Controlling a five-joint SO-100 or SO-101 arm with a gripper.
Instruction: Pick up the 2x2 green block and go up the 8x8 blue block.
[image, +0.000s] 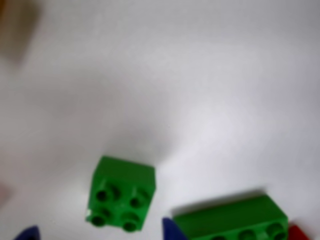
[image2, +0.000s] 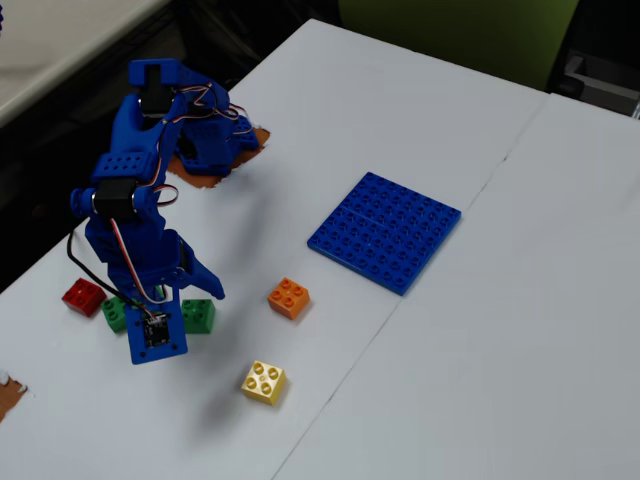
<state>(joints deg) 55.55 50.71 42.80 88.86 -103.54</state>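
Note:
The 2x2 green block (image: 121, 194) is a small square brick with four studs, lying on the white table at the bottom of the wrist view. My gripper (image: 100, 235) is open just above it, and its two blue fingertips (image: 172, 230) show at the bottom edge, one on each side of the block, touching nothing. In the fixed view the gripper (image2: 195, 300) hangs low over the same block (image2: 198, 315) at the left. The 8x8 blue block (image2: 385, 231) lies flat near the table's middle, well to the right of the arm.
A longer green brick (image: 232, 220) lies close beside the small one, with a red brick (image2: 82, 296) further left. An orange brick (image2: 289, 297) and a yellow brick (image2: 264, 382) sit between the arm and the baseplate. The table's left edge is near.

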